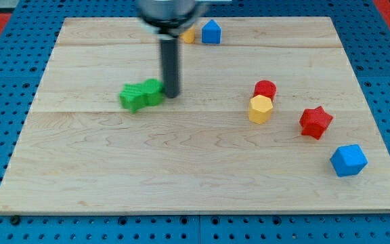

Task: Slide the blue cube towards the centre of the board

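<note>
The blue cube (349, 160) sits near the board's right edge, toward the view's bottom right. My tip (171, 94) rests on the board left of centre, touching the right side of two green blocks (141, 94) that lie together. The tip is far to the left of the blue cube and above it in the view. The rod rises from the tip to the view's top edge.
A red cylinder (265, 89) and a yellow hexagonal block (261, 109) stand touching right of centre. A red star (315, 122) lies further right. A blue house-shaped block (211, 32) and a partly hidden yellow block (189, 35) sit at the top. The wooden board (181, 176) lies on a blue pegboard.
</note>
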`<act>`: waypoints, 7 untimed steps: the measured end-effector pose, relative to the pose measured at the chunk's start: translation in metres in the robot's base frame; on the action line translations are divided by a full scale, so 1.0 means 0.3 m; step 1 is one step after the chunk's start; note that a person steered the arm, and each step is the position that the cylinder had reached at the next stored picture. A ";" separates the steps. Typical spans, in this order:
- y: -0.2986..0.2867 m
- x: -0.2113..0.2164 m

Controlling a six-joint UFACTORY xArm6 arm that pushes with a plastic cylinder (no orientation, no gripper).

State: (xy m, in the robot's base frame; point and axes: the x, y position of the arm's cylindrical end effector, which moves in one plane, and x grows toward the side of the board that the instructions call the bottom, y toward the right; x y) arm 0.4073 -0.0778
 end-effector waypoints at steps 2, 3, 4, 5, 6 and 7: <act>0.199 0.099; 0.195 0.103; 0.191 0.103; 0.191 0.103; 0.191 0.099; 0.266 0.243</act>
State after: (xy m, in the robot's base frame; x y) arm 0.4801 0.0021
